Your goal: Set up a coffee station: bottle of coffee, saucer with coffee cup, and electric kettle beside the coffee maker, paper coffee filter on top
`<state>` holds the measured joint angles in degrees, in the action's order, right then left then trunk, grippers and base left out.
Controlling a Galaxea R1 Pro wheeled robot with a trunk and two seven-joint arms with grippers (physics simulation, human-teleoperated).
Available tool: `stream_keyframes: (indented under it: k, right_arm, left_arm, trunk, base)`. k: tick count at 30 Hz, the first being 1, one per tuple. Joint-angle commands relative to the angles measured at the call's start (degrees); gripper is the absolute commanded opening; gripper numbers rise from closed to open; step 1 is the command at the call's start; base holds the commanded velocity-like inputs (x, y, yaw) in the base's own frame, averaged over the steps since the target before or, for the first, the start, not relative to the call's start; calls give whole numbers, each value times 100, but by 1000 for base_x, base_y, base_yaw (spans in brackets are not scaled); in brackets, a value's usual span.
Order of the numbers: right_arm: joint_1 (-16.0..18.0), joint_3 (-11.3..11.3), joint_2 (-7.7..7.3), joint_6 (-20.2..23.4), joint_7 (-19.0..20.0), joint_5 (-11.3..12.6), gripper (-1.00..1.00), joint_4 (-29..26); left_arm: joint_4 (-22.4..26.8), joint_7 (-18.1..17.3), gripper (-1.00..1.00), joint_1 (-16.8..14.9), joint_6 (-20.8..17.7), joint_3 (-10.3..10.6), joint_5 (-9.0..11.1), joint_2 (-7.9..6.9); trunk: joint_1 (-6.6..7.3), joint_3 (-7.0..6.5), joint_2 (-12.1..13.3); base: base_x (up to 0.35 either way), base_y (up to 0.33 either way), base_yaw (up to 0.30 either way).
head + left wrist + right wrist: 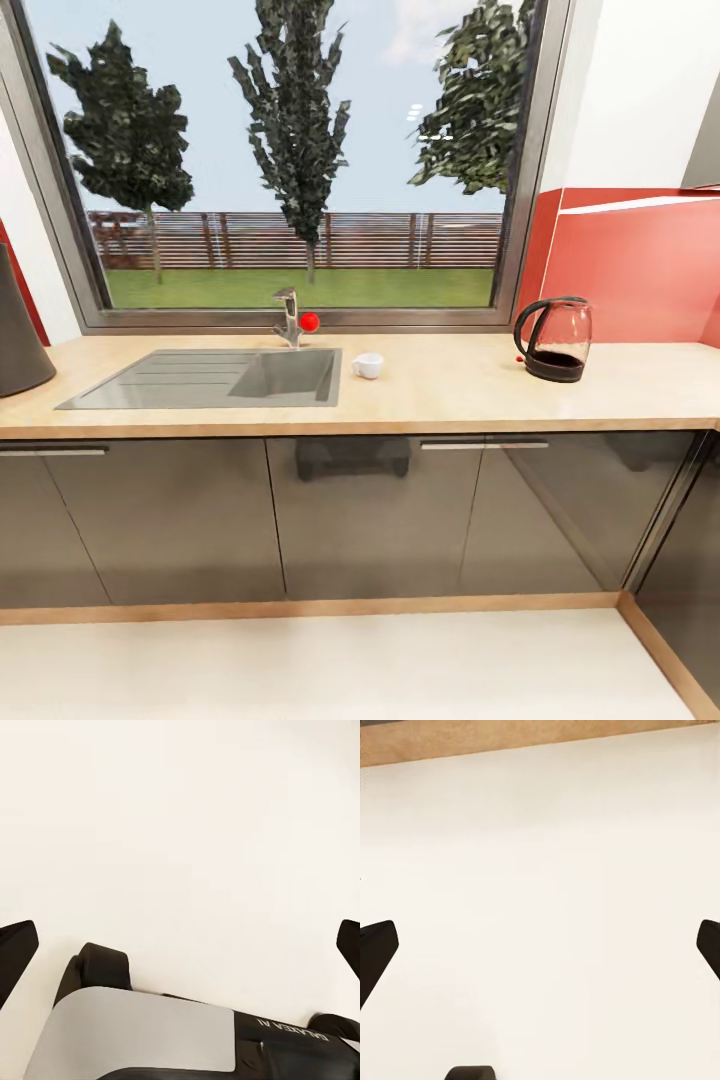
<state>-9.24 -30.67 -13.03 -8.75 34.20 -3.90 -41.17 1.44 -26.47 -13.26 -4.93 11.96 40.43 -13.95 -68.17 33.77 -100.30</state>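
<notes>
Ahead, in the head view, the kitchen countertop (440, 395) runs from left to right under a wide window (290, 150), over grey cabinet fronts (370, 515). Its steel sink (215, 378) is set left of centre, with a tap (288, 318) at the far edge. A dark, cone-like object (18, 335) stands on the worktop at the far left, cut off by the frame. The electric kettle (555, 340) stands upright on the right part of the worktop, near the red splashback (640, 265). The coffee cup (367, 365) sits on the bare wood just right of the sink, well apart from the kettle.

The wrist views show pale floor (540, 907). The left gripper (180, 945) is spread wide and empty, above part of the robot's body (142, 1035). The right gripper (540, 945) is likewise spread and empty, with a wooden strip (510, 739) beyond it.
</notes>
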Motion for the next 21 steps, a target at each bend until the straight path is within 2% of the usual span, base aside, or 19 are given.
stream_keyframes:
  k: [1, 5, 6, 8, 10, 11, 14, 15, 18, 21]
  right_arm:
    - [1, -18, 3, -29, 22, -40, 100, -2]
    - [1, -19, 3, -46, 23, -13, 100, -35]
    - [9, -13, 25, -26, 74, 29, 100, -918]
    - [9, -9, 70, 21, 213, 34, 100, -1374]
    - [10, -8, 193, 202, 419, 36, 100, -1913]
    - [10, -5, 312, 608, 610, 37, 100, -2544]
    - [10, 2, 411, 1138, 781, 45, 100, -3169]
    - [20, 20, 462, 1473, 880, 54, 100, -3542]
    - [57, 113, 526, 1896, 987, 96, 100, -3992]
    - [221, 258, 562, 2273, 1050, 288, 100, -4328]
  left_arm:
    - [5, -16, 100, -1, -43, 35, 61, -4]
    - [5, -16, 100, -1, -43, 29, 61, -9]
    - [5, -16, 100, -1, -19, 27, 61, -11]
    - [5, -16, 100, -1, 81, 26, 61, -11]
    - [5, -16, 100, -1, 196, 26, 61, -10]
    - [5, -16, 100, -1, 259, 26, 61, -11]
    - [5, -16, 100, -1, 294, 30, 61, -7]
    - [5, -16, 100, -1, 308, 32, 61, -8]
    - [5, -16, 100, -1, 321, 33, 61, -6]
    - [5, -16, 100, -1, 328, 34, 61, -4]
  trunk:
    - [0, 5, -2]
    - [0, 5, -2]
    - [0, 5, -2]
    - [0, 5, -2]
    - [0, 5, -2]
    - [0, 5, -2]
    - [0, 5, -2]
    - [0, 5, -2]
    - [0, 5, -2]
    - [0, 5, -2]
  base:
    - [0, 0, 0]
    - [0, 0, 0]
    - [0, 0, 0]
    - [0, 0, 0]
    - [0, 0, 0]
    - [0, 0, 0]
    - [0, 0, 0]
    - [0, 0, 0]
    - [0, 0, 0]
    - [0, 0, 0]
